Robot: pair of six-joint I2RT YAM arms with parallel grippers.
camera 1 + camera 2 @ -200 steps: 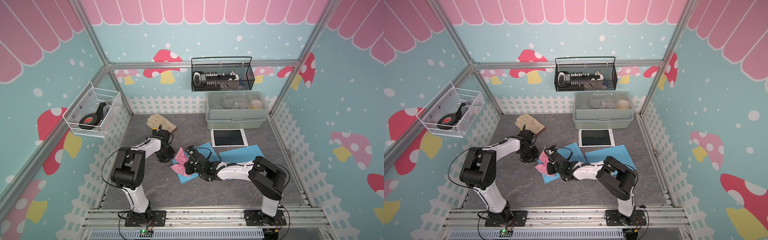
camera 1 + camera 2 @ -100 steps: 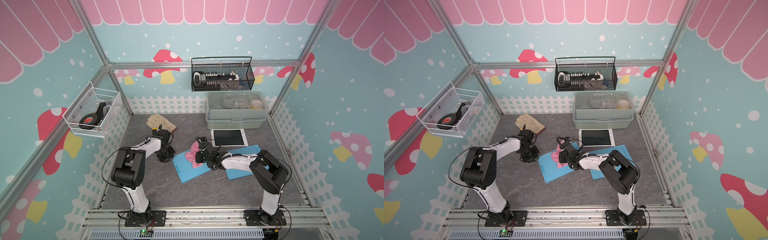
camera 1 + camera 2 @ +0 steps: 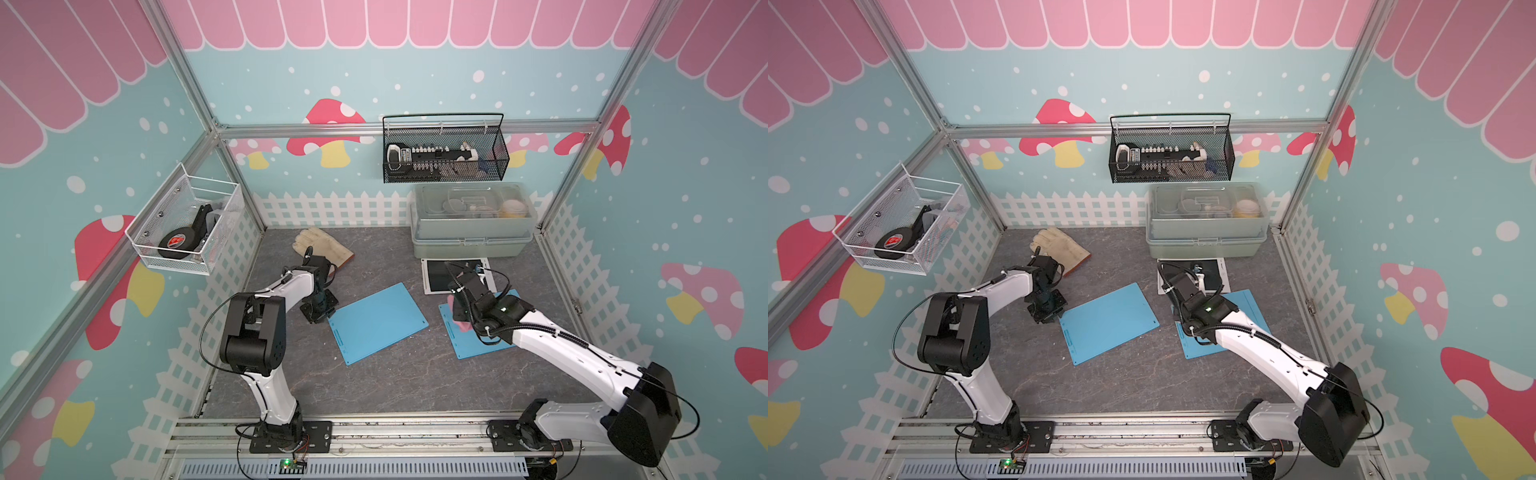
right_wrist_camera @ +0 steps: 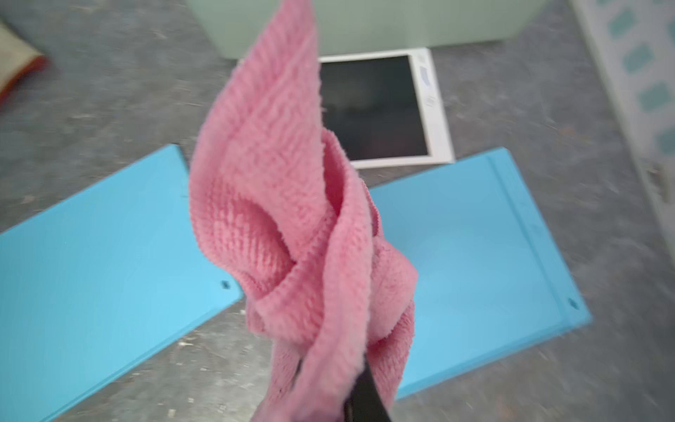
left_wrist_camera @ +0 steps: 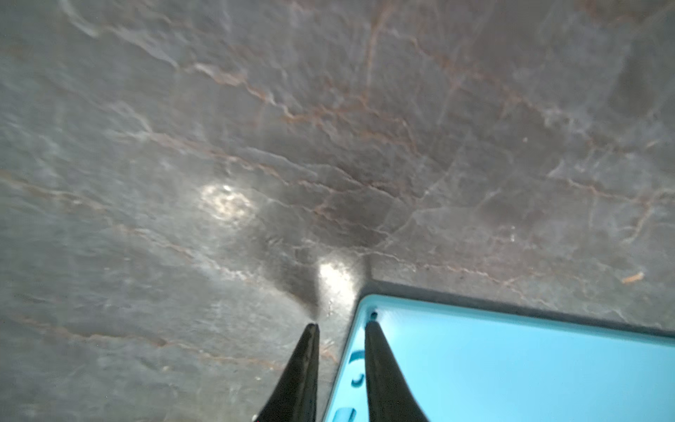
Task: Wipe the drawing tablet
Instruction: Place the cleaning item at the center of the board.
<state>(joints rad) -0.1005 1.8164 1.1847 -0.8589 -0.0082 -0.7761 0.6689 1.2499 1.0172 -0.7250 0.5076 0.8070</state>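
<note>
The drawing tablet lies right of centre, below the lidded box. Our right gripper pinches the pink cloth near its lower edge — bunched to wipe, we judge; our left gripper, narrowly parted, straddles the corner of a blue board.

We note the right hand has carried the pink cloth off the left blue mat, toward the worktop's right edge, and it is now over the right blue mat. The left hand has parted slightly.

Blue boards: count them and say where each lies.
2. One blue board lies mid-table, a corner at the left gripper; the other board lies right of it, in front of the tablet, partly under the right arm.
</note>
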